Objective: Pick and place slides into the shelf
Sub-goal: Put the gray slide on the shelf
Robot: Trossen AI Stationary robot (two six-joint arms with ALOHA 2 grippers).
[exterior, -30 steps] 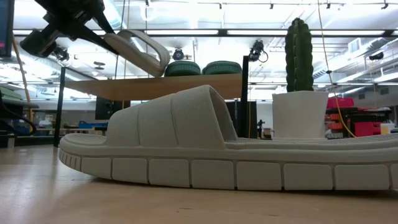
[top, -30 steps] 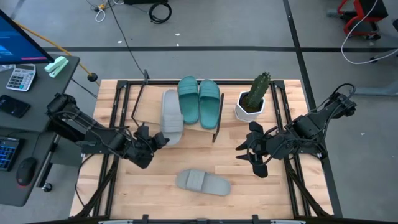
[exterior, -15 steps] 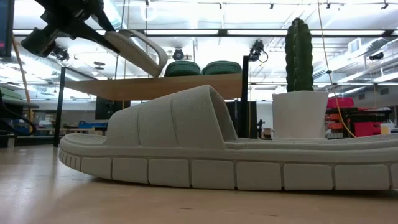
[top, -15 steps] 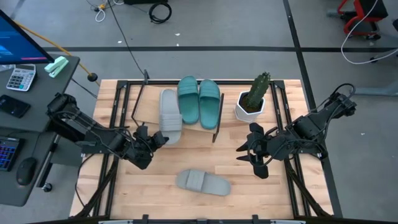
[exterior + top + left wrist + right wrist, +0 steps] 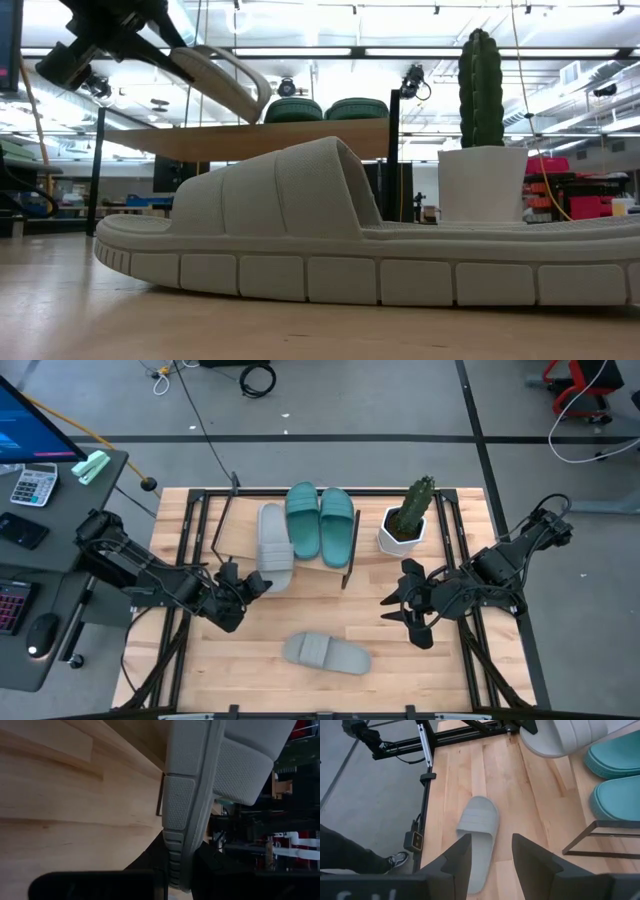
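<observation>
My left gripper (image 5: pixel 252 586) is shut on a light grey slide (image 5: pixel 275 545) and holds it over the shelf's (image 5: pixel 300 137) left part, beside two teal slides (image 5: pixel 303 520) (image 5: pixel 337 525) that rest sole-down on the plank. In the low view the held slide (image 5: pixel 225 80) slopes with its heel low near the plank; I cannot tell if it touches. The second grey slide (image 5: pixel 327 654) lies flat on the table near the near edge. My right gripper (image 5: pixel 398 607) hovers open to that slide's right, above the table. My left gripper pinches the grey slide's toe end (image 5: pixel 176 866) between its two fingers (image 5: pixel 220 870), one on the sole's underside and one on the footbed side. The fingers come from the table's near-left, roughly along the slide. The slide is tilted, toe up and heel down toward the shelf.
A cactus in a white pot (image 5: pixel 405 520) stands right of the shelf, close to the right arm. Black frame rails (image 5: pixel 427 757) run along the table's edges. Bare wood (image 5: pixel 240 650) lies around the grey slide. A person's shoe (image 5: pixel 395 861) shows on the floor beyond the table edge.
</observation>
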